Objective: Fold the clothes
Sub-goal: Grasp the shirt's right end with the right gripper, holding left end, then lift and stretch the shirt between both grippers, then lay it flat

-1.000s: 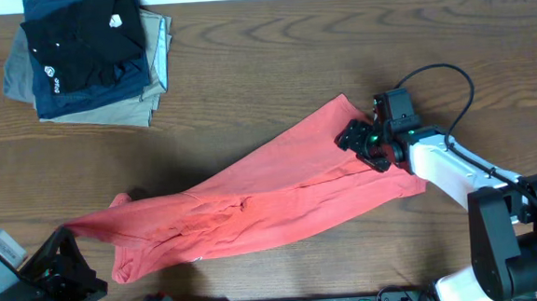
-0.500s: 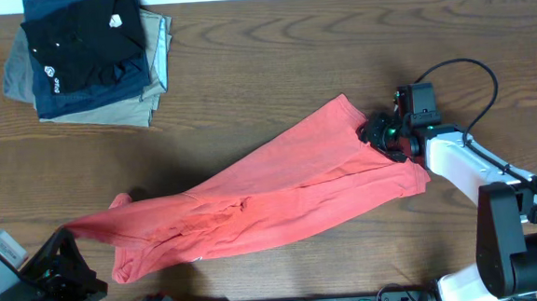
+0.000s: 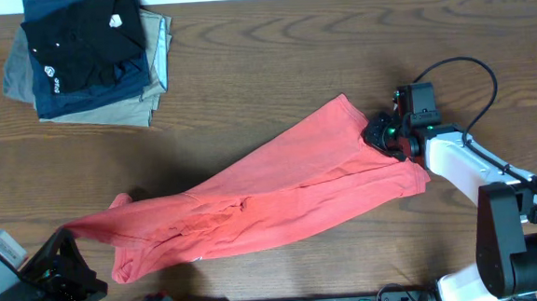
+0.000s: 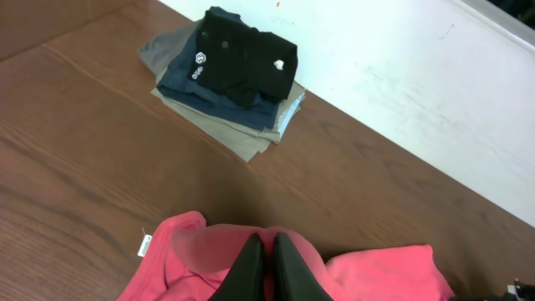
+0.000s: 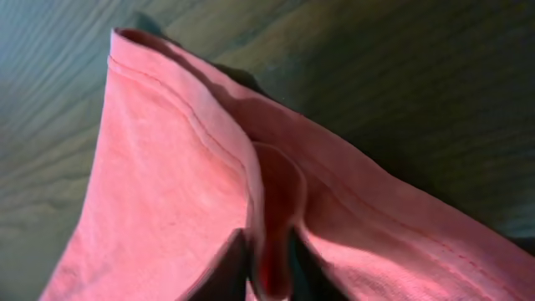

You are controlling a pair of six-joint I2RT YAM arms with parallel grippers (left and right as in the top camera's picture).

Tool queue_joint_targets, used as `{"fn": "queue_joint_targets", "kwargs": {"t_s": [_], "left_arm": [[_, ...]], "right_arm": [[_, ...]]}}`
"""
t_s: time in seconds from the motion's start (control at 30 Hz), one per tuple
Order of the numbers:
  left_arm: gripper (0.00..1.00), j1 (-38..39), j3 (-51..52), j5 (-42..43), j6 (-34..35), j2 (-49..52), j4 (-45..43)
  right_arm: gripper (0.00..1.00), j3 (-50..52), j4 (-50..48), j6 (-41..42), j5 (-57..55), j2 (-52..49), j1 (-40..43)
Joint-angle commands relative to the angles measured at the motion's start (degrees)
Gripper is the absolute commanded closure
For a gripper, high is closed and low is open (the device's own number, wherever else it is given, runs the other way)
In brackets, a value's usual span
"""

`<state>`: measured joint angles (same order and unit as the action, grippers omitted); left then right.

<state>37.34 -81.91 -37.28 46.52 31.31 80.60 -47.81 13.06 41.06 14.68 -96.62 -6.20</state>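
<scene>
1. Overhead: my right gripper (image 3: 381,132) reaches in from 4 o'clock, nipped onto the coral-red cotton T-shirt (image 3: 271,192), which lies stretched from 8 towards 2 o'clock on the brown wooden table (image 3: 273,66). The stack of folded black, navy and khaki garments (image 3: 85,59) sits at 10 o'clock.
2. Left wrist: my left gripper (image 4: 266,244) is pinched narrow on T-shirt cloth (image 4: 376,272).
3. Right wrist: both fingers (image 5: 227,269) clamp a raised T-shirt fold (image 5: 167,167).

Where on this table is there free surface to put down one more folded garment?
The widest bare part of the table lies along the far edge, between the folded stack and the right gripper. A smaller patch sits between that stack and the T-shirt. The near side is crowded: the T-shirt spans it diagonally.
</scene>
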Motion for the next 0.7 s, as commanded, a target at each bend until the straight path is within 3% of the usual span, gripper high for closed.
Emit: {"fn": "queue_joint_targets", "kwargs": {"t_s": [0.0,0.13,0.27,0.4,0.67], "left_arm": [[0.94,-0.1,-1.3,-0.9,0.3,-0.3,0.0],[0.94,-0.1,-1.3,-0.6,0.1,-0.3,-0.6],[0.94,-0.1,-1.3,6.8,-8.3,0.3,-6.3],[0.94,-0.1,-3.2,10.6,-10.1,3.2,-9.1],[0.94,-0.1,-18.9,15.6,-14.0,16.0,-3.9]], "right_arm": [[0.99,-1.2,1.6,0.0,-0.1,0.9,1.9],[0.99,-4.2,7.9,-0.5,0.2,2.4,4.1],[0.99,-9.1,16.3,-4.5,0.1,6.3,6.4],[0.99,-16.2,27.4,-7.0,-2.6,12.8,8.8],[0.99,-34.5,49.2,-14.1,-5.1,25.0,16.5]]}}
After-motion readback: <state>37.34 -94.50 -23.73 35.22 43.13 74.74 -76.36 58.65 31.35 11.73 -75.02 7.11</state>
